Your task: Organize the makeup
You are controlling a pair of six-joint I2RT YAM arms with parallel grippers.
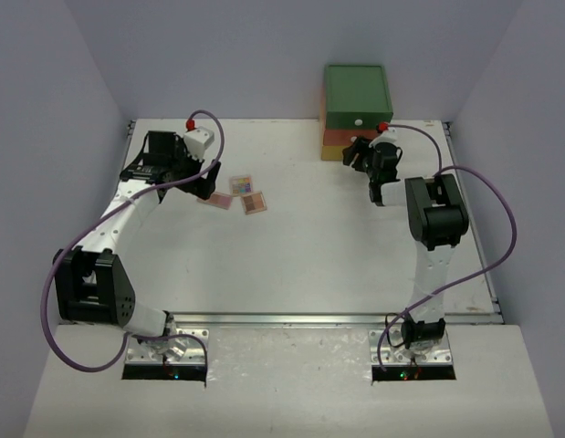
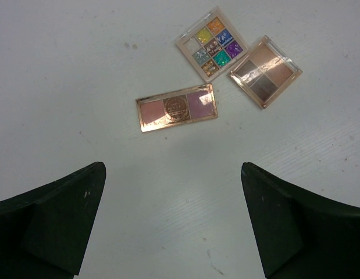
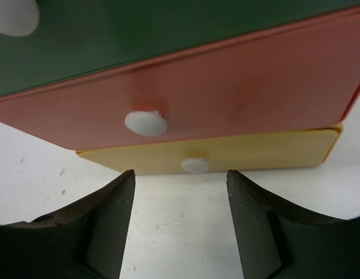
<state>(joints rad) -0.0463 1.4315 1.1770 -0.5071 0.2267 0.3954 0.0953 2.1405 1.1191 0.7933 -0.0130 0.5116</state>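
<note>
Three flat palettes lie on the white table. In the left wrist view they are a pink rectangular palette, a multicoloured glitter palette and a brown four-pan palette. From above they sit left of centre: the pink one, the glitter one and the brown one. My left gripper is open and empty, just short of the pink palette; from above it shows at the palettes' left. My right gripper is open and empty in front of the drawer chest. No bottles are in view.
The chest has a green top drawer, an orange middle drawer with a white knob, and a yellow bottom drawer with a white knob right ahead of my right gripper's jaws. All drawers look closed. The chest stands at the table's back edge.
</note>
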